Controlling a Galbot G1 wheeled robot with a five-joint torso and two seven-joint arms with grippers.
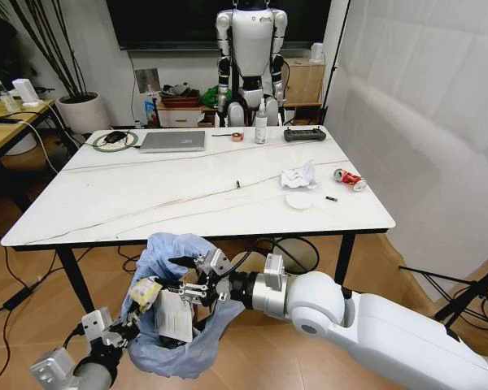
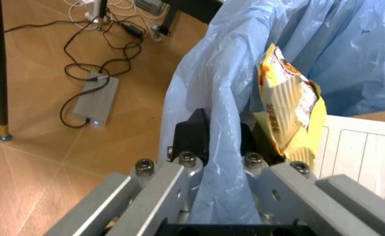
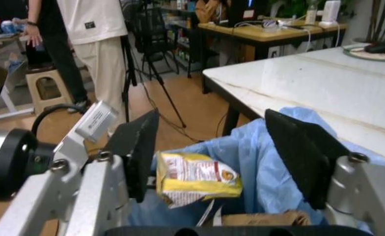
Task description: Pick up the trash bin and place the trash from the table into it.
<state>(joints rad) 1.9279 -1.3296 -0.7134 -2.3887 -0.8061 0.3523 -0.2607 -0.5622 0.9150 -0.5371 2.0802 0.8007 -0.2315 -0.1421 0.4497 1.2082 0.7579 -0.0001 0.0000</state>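
Note:
The trash bin (image 1: 175, 313), lined with a crinkled light-blue bag, hangs below the table's (image 1: 146, 195) front edge. My left gripper (image 1: 124, 329) (image 2: 219, 147) is shut on the bag's rim. My right gripper (image 1: 177, 276) (image 3: 222, 152) hovers open over the bin mouth. A yellow wrapper (image 1: 144, 292) (image 2: 288, 105) (image 3: 196, 177) lies in the bin below its fingers, with white paper (image 2: 359, 152) and brown cardboard (image 3: 264, 219) beside it. On the table's right part lie a crumpled tissue (image 1: 299, 176), a crushed red can (image 1: 349, 179), a white plate (image 1: 298, 200) and a pen (image 1: 331, 198).
At the table's far edge stand a laptop (image 1: 172, 140), a spray bottle (image 1: 261, 123), a black controller (image 1: 304, 134) and a mouse (image 1: 115, 138). A humanoid robot (image 1: 250, 57) stands behind. A wooden table (image 1: 8, 122) is at left. A power adapter (image 2: 96, 101) and cables lie on the floor.

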